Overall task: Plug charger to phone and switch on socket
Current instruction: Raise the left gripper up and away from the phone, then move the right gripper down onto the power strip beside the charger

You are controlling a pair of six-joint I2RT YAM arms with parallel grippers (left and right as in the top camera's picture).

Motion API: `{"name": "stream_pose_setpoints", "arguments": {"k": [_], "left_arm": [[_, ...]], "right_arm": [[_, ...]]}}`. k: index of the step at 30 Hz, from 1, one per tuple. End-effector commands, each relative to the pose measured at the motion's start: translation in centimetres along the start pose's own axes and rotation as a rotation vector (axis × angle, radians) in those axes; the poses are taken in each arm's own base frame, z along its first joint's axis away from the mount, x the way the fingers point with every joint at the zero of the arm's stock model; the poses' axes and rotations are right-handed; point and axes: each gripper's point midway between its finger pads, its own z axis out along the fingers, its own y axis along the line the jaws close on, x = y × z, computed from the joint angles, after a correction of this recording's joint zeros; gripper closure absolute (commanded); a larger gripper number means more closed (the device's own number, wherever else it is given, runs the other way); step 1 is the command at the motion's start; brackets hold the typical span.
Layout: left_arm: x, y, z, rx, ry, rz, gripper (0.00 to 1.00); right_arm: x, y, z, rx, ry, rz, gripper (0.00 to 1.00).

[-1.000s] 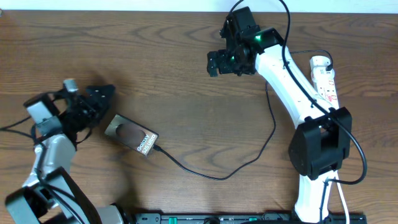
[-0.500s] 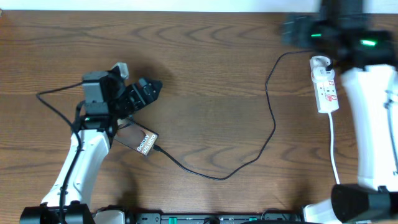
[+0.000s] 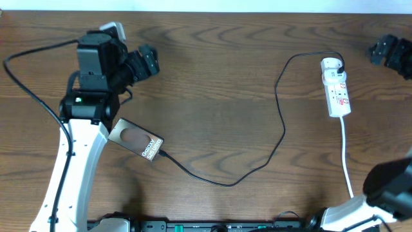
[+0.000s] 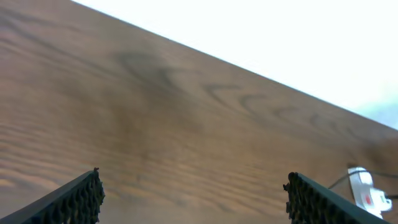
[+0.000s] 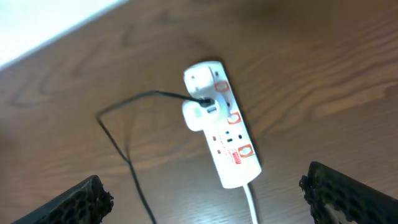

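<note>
The brown phone [image 3: 135, 140] lies flat at the left of the table, below my left arm. The thin black charger cable [image 3: 281, 132] meets the phone's right end, loops across the table and ends at a white adapter on the top of the white socket strip [image 3: 337, 88]. My left gripper [image 3: 145, 60] is open and empty, up and right of the phone; its wrist view [image 4: 193, 190] shows bare wood and the socket [image 4: 368, 190] far off. My right gripper [image 3: 390, 53] is open, right of the socket. The right wrist view [image 5: 205, 185] shows the socket [image 5: 225, 140] and the cable [image 5: 122, 149].
The socket's white mains lead [image 3: 344, 151] runs down the right side to the table's front edge. The table's far edge meets a white wall [image 4: 280, 37]. My right arm's base [image 3: 386, 187] stands at the lower right.
My left arm has swung up from the lower left to the upper left, off the phone. My right arm has swung from the top centre to the far right, uncovering the socket.
</note>
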Motion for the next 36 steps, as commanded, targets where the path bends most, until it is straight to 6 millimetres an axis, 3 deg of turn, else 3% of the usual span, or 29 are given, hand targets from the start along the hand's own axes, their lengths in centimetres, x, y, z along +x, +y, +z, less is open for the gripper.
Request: {"name": "stream_pose_setpoints", "arguments": {"k": [1,6,11,20,28,36], "left_arm": [[-0.5,0.4,-0.3,-0.033,-0.020,0.030,0.09],[-0.5,0.4,-0.3,-0.033,-0.020,0.030,0.09],[-0.4,0.4,-0.3,-0.035,-0.016,0.029,0.09],[0.2,0.7,-0.3,-0.046,0.008,0.026,0.09],[0.3,0.7,-0.3,-0.047,0.012,0.025,0.09],[0.4,0.8,-0.3,-0.049,0.016,0.024,0.09]], "right_arm": [[1.4,-0.4,4.0,-0.069,0.098,-0.073,0.01],[2.9,-1.2,9.0,-0.106,0.193,-0.049,0.01],[4.1,-1.7,12.2,-0.131,0.244,-0.096,0.01],[4.4,-1.4,15.7,-0.147,0.254,-0.142,0.01],[6.2,0.9,18.6,-0.178,0.319,-0.174,0.01],[6.6,1.2,19.5,-0.158,0.340,-0.129,0.01]]}}
